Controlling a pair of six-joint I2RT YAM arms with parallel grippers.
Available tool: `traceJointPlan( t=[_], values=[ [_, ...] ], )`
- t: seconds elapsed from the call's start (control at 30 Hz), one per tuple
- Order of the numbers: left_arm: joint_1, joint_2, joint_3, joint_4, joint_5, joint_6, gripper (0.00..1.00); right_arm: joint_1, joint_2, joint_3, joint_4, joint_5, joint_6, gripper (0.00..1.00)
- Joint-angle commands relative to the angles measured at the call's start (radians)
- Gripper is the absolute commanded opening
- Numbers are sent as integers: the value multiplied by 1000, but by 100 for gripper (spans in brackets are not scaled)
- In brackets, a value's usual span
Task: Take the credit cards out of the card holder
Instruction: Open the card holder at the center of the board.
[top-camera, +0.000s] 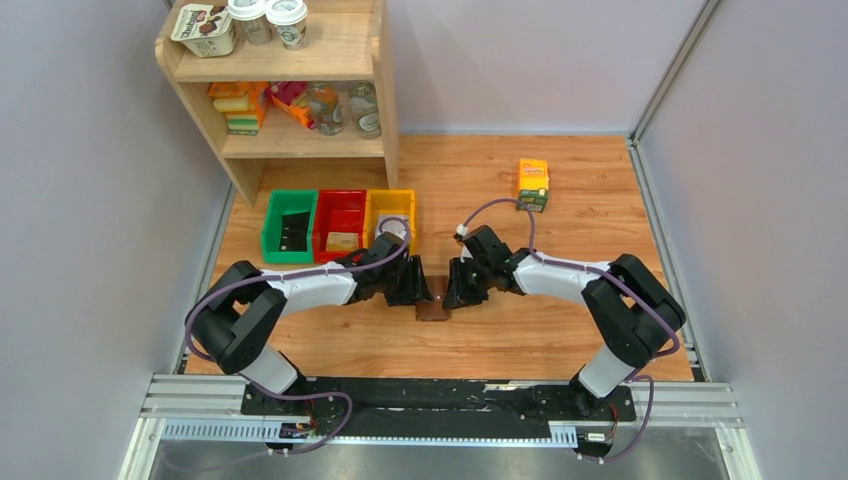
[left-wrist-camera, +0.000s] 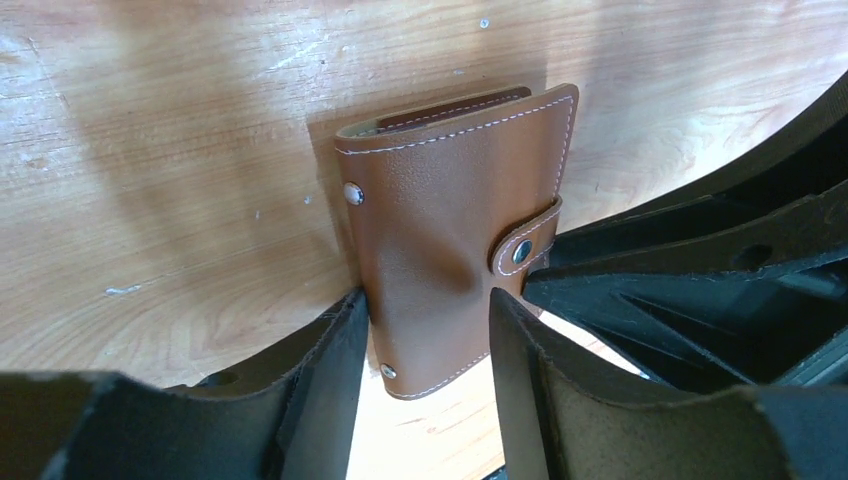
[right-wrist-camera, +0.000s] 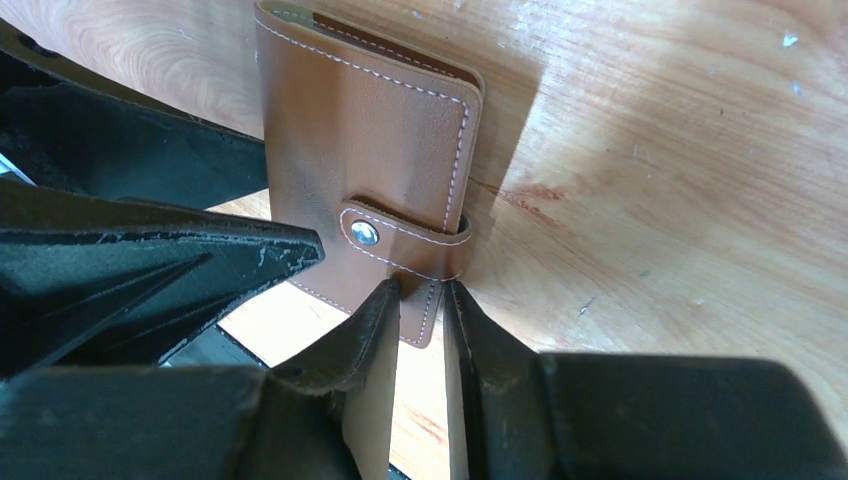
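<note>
The brown leather card holder (top-camera: 432, 308) lies closed on the wooden table between my two grippers, its clasp tab (right-wrist-camera: 400, 235) snapped over the cover. No credit cards show; they are hidden inside. My left gripper (left-wrist-camera: 425, 300) is open, one finger against the spine edge of the card holder (left-wrist-camera: 450, 200) and the other over its cover near the clasp tab (left-wrist-camera: 522, 245). My right gripper (right-wrist-camera: 420, 290) is nearly closed, pinching the opening edge of the card holder (right-wrist-camera: 370, 140) just below the tab. Seen from above, the left gripper (top-camera: 415, 292) and right gripper (top-camera: 458, 292) meet over the holder.
Green (top-camera: 288, 225), red (top-camera: 340, 222) and yellow (top-camera: 390, 215) bins stand behind the left arm. An orange-green carton (top-camera: 532, 184) stands at the back right. A wooden shelf (top-camera: 290, 140) with cups and jars fills the back left corner. Grey walls close in both sides.
</note>
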Motion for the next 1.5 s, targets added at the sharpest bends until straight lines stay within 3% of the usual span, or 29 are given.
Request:
traceJointPlan(
  t=[0.0, 0.1, 0.2, 0.33, 0.53, 0.83, 1.13, 1.47],
  values=[
    [-20, 15, 38, 31, 31, 20, 51, 18, 19, 27, 36, -1, 3, 24],
    [-28, 5, 42, 34, 26, 24, 40, 18, 20, 34, 28, 5, 1, 24],
    [-31, -8, 35, 39, 20, 26, 24, 26, 11, 50, -1, 28, -5, 24],
    [-32, -17, 32, 37, 13, 26, 14, 50, -19, 86, -76, 106, -23, 30],
    [-36, -26, 35, 30, -3, 26, 3, 136, -55, 194, -266, 433, 1, 40],
    [-49, -57, 35, 11, -44, 21, 1, 175, -60, 232, -253, 525, 59, 45],
    [-60, -75, 37, 2, -69, 18, 1, 175, 11, 232, -213, 472, 82, 39],
    [-69, -92, 43, -21, -101, 20, 0, 175, 40, 223, -256, 459, 78, 43]
  ],
)
